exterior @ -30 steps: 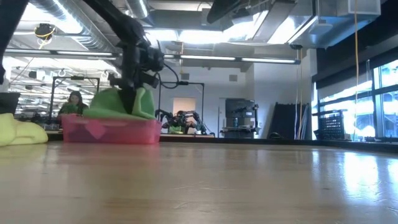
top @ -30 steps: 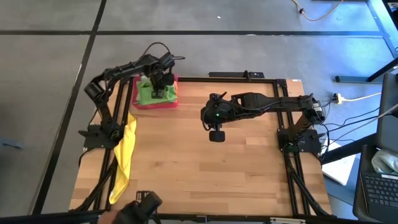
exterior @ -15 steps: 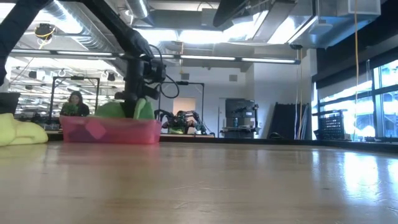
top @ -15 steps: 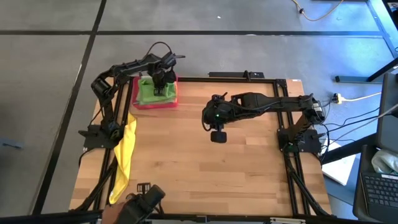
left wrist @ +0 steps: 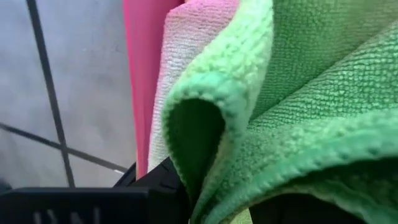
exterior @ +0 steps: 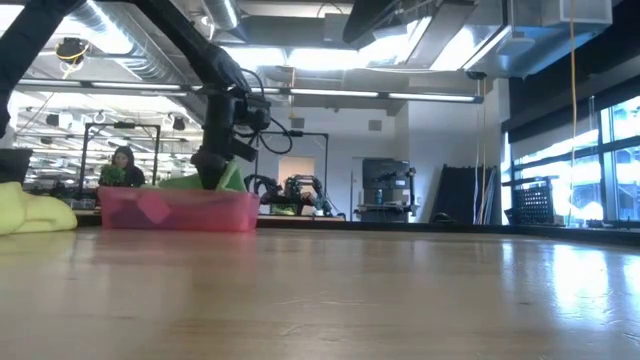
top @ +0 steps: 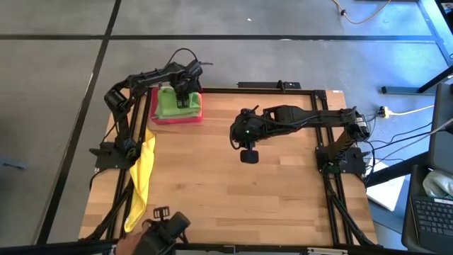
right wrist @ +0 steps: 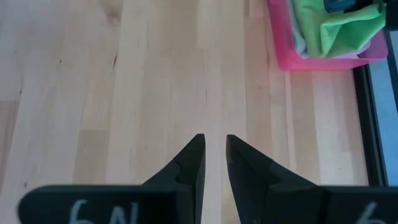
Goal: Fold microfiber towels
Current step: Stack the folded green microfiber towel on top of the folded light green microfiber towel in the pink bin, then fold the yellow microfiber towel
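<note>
A rigid pink tray point(top: 154, 117) stands at the far left corner of the wooden table point(top: 233, 184); its wall rises just beside the left gripper point(top: 185, 98); a person point(exterior: 121, 165) sits in the room beyond. The bright green towel point(top: 170, 105) lies folded in the tray, directly under and against the left fingers point(left wrist: 163, 180), over a paler cloth point(left wrist: 189, 37); these fingers have opened and released it. A yellow towel point(top: 141, 177) drapes the left table edge, its far end nearly touching the tray. The right gripper point(right wrist: 212, 152) hangs mid-table, fingers narrowly parted, holding nothing. The pile is looped and soft.
</note>
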Motion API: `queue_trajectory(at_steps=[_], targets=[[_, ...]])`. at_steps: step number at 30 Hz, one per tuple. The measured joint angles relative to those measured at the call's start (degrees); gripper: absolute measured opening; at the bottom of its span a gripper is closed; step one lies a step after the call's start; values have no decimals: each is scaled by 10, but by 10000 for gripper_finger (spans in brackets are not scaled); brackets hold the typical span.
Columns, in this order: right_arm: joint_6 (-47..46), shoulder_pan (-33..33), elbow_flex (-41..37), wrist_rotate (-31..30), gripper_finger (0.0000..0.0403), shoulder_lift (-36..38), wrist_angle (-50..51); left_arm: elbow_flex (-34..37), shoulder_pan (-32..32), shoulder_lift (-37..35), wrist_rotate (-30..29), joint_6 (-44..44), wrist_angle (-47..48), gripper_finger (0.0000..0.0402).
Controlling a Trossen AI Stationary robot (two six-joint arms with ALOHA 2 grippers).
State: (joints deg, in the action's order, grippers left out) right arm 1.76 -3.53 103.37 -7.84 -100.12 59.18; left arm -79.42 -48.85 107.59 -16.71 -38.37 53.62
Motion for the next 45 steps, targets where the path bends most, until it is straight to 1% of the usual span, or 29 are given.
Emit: queue_trajectory(at_steps=[5, 10, 15, 17, 19, 26, 31, 36, 40, 42, 44, 45], targets=[[0, 0, 0, 5, 68, 0, 1, 0, 1, -6, -11, 27, -6, 112], [0, 0, 0, 15, 68, 0, 6, 0, -2, -27, -11, 31, -33, 112], [1, 0, 0, 20, 68, 0, 7, 0, -13, -39, 21, 20, -40, 112], [1, 0, 0, 20, 68, 0, 7, 0, -20, -39, 37, 19, -21, 112], [0, 0, 0, 21, 68, 0, 7, 1, -27, -38, 40, 19, -11, 112], [-1, 0, 0, 21, 68, 0, 6, 1, -46, -37, 39, 23, 19, 112], [-1, -1, 0, 21, 68, 0, 6, 1, -49, -51, 31, 49, 51, 112], [0, -1, 0, 21, 68, 0, -2, 1, -51, -99, 52, 86, 77, 112], [14, 0, 0, 20, 68, 0, -14, 1, -53, -148, 66, 131, 96, 112], [15, 3, 0, 20, 68, 0, -14, 3, -53, -170, 92, 161, 105, 112], [0, 7, 0, 20, 68, 0, -15, 22, -50, -192, 138, 187, 98, 112], [-8, 9, 0, 20, 68, 0, -15, 38, -48, -202, 159, 185, 92, 112]])
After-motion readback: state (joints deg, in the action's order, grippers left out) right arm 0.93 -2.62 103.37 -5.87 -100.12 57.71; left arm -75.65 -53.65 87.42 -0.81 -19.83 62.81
